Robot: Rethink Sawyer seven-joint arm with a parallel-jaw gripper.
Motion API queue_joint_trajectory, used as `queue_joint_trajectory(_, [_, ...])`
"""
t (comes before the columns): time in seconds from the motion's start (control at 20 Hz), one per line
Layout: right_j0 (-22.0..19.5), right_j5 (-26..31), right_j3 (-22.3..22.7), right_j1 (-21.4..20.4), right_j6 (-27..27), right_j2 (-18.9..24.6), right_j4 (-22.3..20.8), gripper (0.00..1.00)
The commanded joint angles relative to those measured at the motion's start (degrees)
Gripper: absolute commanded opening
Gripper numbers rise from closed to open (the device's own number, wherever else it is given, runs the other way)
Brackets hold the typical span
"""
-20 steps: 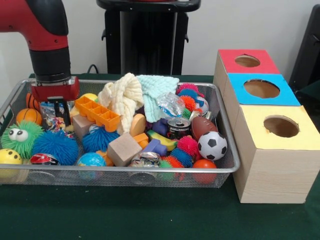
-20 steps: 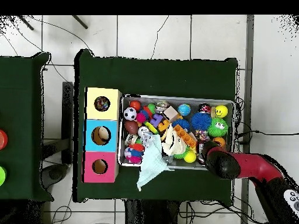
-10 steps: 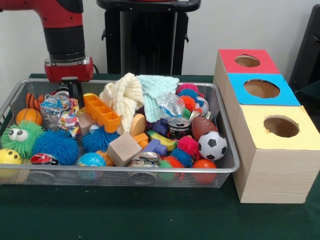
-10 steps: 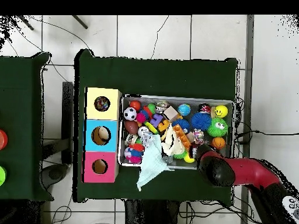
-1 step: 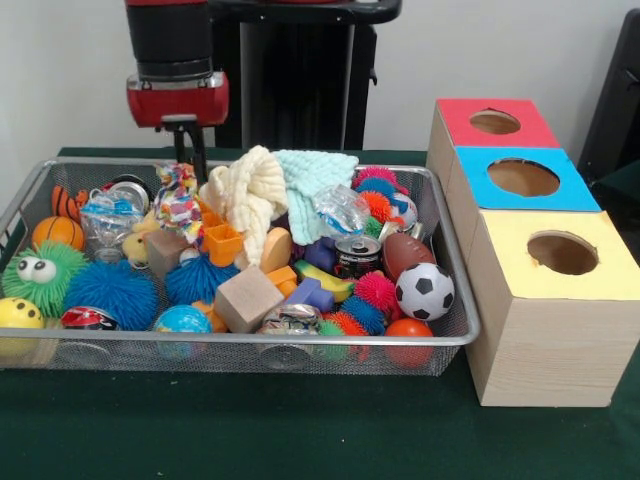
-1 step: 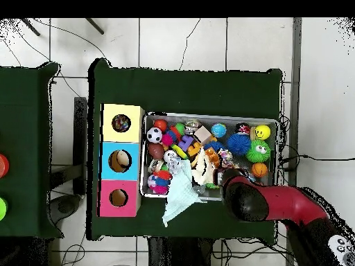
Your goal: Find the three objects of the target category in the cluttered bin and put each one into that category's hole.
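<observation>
My gripper point(image 5: 186, 168) hangs over the left half of the wire bin point(image 5: 250, 339), shut on a colourful crinkled packet point(image 5: 178, 196) that dangles just above the clutter. In the overhead view the red arm point(image 6: 244, 199) covers the gripper, and the packet point(image 6: 225, 158) shows beside it. Three boxes stand in a row to the right of the bin: red hole point(image 5: 495, 122), blue hole point(image 5: 523, 177), yellow hole point(image 5: 562, 252). A clear plastic packet point(image 5: 105, 216), a drinks can point(image 5: 357, 255) and a crushed can point(image 5: 290, 318) lie in the bin.
A cream cloth point(image 5: 250, 190) and a mint cloth point(image 5: 312, 180) are piled mid-bin, right beside the gripper. An orange tray point(image 5: 222, 240), a wooden block point(image 5: 247, 297), spiky balls, a soccer ball point(image 5: 424, 290) and a football point(image 5: 405, 250) fill the rest.
The gripper has risen and moved right from the bin's left end toward the cloths, lifting the colourful packet out of the clutter. The orange tray has shifted.
</observation>
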Motion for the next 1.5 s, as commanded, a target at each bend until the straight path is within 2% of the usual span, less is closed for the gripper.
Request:
queue_joint_trajectory(0.05, [5.8,3.6,4.6,-9.8,16.0,-4.4,9.2,0.00])
queue_joint_trajectory(0.35, [11.7,8.7,4.9,-15.7,15.8,-8.1,16.2,0.00])
queue_joint_trajectory(0.6, [16.9,13.4,2.2,-17.8,16.2,-11.2,21.5,0.00])
queue_joint_trajectory(0.7, [19.5,13.5,0.8,-17.4,17.2,-13.2,22.2,0.00])
queue_joint_trajectory(0.95, [25.2,12.2,-3.7,-13.3,18.6,-17.7,22.8,0.00])
queue_joint_trajectory(1.2, [29.6,15.1,-10.8,-6.9,17.3,-21.0,23.5,0.00])
queue_joint_trajectory(1.3, [31.6,17.0,-13.4,-4.3,17.5,-22.4,23.6,0.00])
queue_joint_trajectory(1.5, [35.0,26.4,-19.9,0.6,14.5,-23.0,23.6,0.00])
